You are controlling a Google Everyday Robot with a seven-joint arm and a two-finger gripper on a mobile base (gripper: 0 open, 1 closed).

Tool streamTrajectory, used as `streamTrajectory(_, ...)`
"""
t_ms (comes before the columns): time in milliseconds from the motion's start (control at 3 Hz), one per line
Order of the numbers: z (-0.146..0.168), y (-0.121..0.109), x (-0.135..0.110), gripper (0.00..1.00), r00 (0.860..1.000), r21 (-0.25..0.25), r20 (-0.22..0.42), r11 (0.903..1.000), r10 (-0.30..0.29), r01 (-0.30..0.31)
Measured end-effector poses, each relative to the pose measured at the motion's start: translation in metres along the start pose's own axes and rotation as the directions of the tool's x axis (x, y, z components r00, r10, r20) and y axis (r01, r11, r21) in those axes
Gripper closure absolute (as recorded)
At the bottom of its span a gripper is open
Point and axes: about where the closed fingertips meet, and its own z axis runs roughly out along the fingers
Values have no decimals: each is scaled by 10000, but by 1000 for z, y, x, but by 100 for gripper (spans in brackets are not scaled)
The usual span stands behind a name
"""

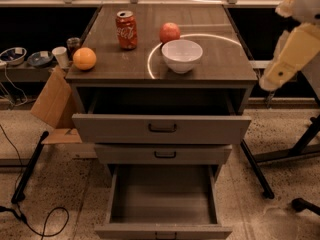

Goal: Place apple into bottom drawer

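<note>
The apple, red-pink, sits on the cabinet top just behind the white bowl. The bottom drawer is pulled far out and its grey box is empty. The top drawer is also pulled partly out, and the middle drawer is nearly shut. The gripper's pale fingers show at the right edge, to the right of the cabinet and apart from it. The gripper itself is open.
A red soda can and an orange fruit stand on the left of the cabinet top. A cardboard piece, cups and bowls are to the left. Dark stand legs and floor cables lie beside the cabinet.
</note>
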Motion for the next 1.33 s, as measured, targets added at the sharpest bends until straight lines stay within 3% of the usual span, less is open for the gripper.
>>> streamTrajectory(333,2,-38,-29,0,9917,137,1061,9972,723,-741)
streamTrajectory(667,10,-62,-59,0,9713,28,1926,9898,1394,-1426)
streamTrajectory(1000,28,-70,-88,0,9348,-369,2665,9717,2347,-2334)
streamTrajectory(1333,41,-68,-107,0,8890,-499,3272,9453,3205,-3224)
